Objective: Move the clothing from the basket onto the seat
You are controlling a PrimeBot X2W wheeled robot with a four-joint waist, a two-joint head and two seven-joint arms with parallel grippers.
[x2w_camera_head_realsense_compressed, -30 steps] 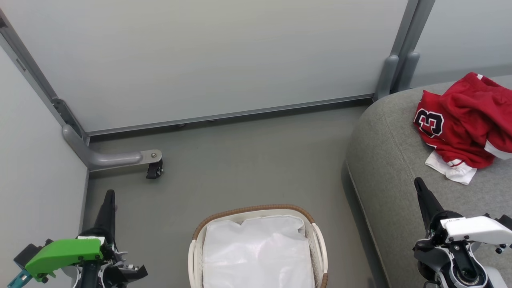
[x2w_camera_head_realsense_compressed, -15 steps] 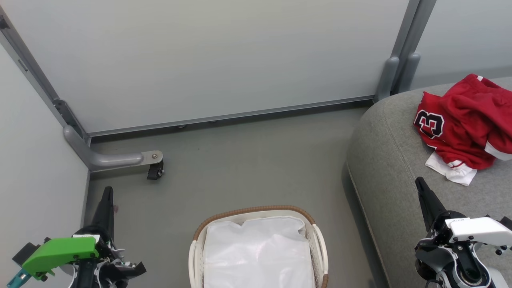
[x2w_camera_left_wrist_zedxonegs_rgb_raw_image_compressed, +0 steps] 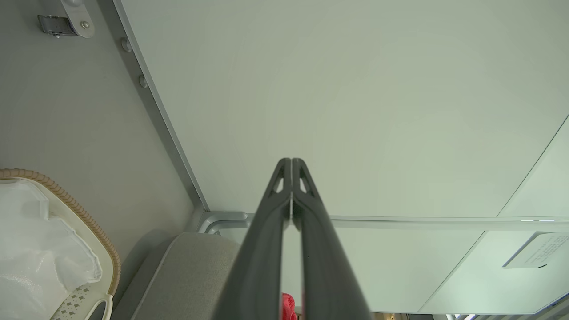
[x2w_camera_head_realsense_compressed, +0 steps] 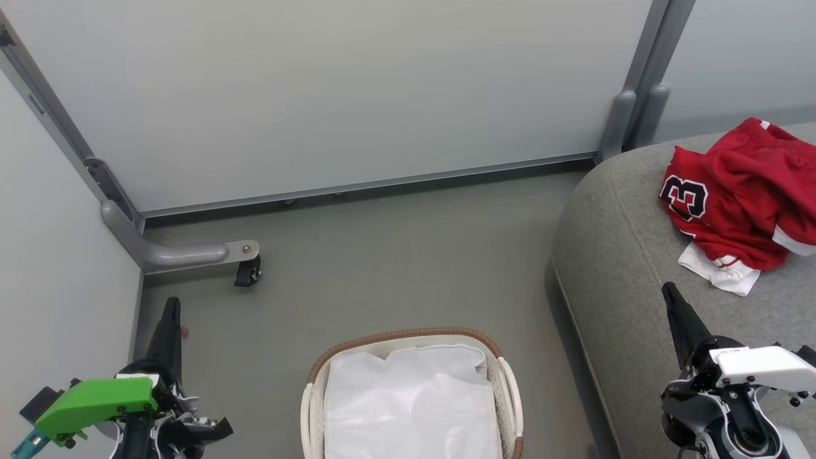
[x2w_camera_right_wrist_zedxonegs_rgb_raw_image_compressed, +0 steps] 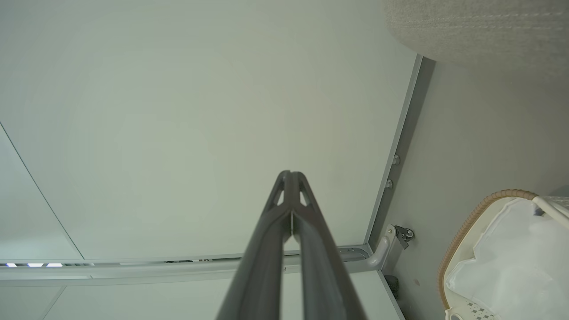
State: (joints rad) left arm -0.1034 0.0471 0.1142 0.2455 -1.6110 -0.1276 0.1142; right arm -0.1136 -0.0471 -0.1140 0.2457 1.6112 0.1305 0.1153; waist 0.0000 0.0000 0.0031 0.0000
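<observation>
The red clothing, a jersey with a black-and-white numeral and white trim, lies bunched on the grey seat at the right; a sliver of the clothing shows between my left fingers. The white basket with its brown rim stands on the floor at the bottom centre, holding only its white liner. My left gripper is shut and empty, left of the basket. My right gripper is shut and empty over the seat's front, below the clothing. Basket and basket edges show in both wrist views.
Pale partition panels stand behind and at the left, on grey frames. A caster foot juts onto the grey floor left of centre. The seat's rounded corner shows in the right wrist view.
The head view has shifted very slightly since a second ago, so everything sits a few pixels lower. Both grippers stay shut and the clothing has not moved.
</observation>
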